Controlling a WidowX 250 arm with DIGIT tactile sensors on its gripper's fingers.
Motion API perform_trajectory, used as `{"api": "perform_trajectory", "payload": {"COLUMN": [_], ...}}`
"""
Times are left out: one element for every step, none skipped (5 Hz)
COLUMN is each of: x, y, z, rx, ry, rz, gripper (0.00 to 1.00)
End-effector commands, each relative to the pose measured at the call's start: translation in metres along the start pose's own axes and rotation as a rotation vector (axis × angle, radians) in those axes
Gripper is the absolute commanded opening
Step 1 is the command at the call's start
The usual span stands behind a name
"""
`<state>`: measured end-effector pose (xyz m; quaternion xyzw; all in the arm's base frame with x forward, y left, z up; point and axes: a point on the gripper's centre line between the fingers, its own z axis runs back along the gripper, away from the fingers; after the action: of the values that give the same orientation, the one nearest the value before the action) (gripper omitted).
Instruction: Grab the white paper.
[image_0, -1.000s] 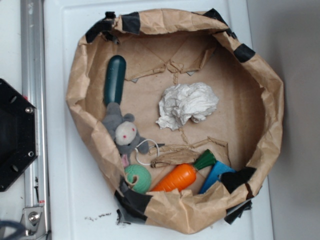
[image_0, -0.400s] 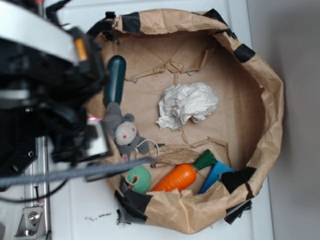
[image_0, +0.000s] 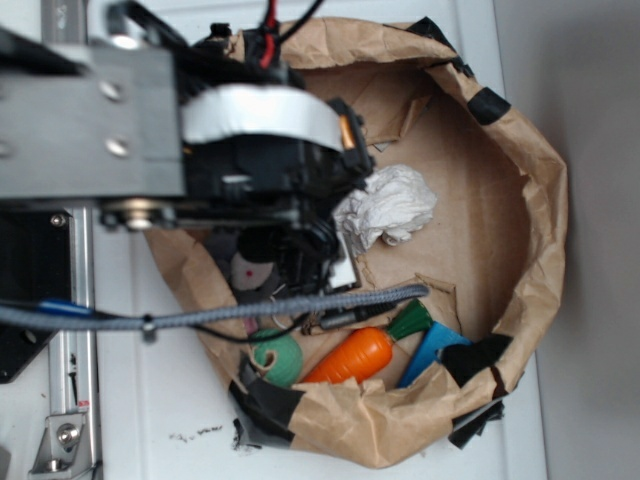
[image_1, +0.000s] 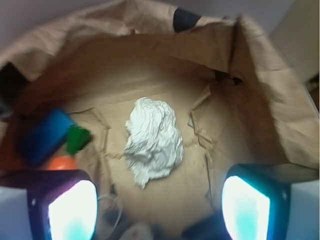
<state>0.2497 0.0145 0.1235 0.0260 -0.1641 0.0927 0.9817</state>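
The gripper (image_1: 159, 200) is hanging over the floor of the brown paper bag (image_1: 250, 65), its two fingers (image_1: 72, 212) standing wide apart at the lower corners of the wrist view and gripping nothing. The white paper (image_1: 152, 142) is lying ahead of the gripper, roughly centred on the gap between the fingers and clear of both, resting on the bag floor. In the exterior view the arm (image_0: 200, 150) is covering the left half of the bag, and the white paper (image_0: 395, 205) is showing just past its front edge. To the gripper's left, in the wrist view, a blue object (image_1: 45, 135), a green tuft (image_1: 77, 139) and an orange carrot toy (image_1: 62, 163) are sitting near the bag wall. In the exterior view a green ball (image_0: 277, 358) is lying beside the carrot toy (image_0: 350, 357), and a grey plush mouse (image_0: 250, 270) is peeking out from under the arm.
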Motion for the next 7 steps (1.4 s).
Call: {"api": "perform_trajectory", "payload": {"x": [0.028, 0.038, 0.04, 0.042, 0.055, 0.064, 0.061], "y": [0.01, 0.001, 0.0, 0.003, 0.01, 0.015, 0.011], "z": [-0.056, -0.079, -0.083, -0.064, -0.024, 0.026, 0.079], "rx": [0.022, -0.045, -0.035, -0.04, -0.063, -0.043, 0.013], "ry": [0.014, 0.079, 0.091, 0.039, -0.009, 0.018, 0.171], "rz": [-0.041, -0.033, -0.054, -0.055, -0.025, 0.087, 0.083], "gripper": [1.0, 1.0, 0.0, 0.0, 0.0, 0.0, 0.0]}}
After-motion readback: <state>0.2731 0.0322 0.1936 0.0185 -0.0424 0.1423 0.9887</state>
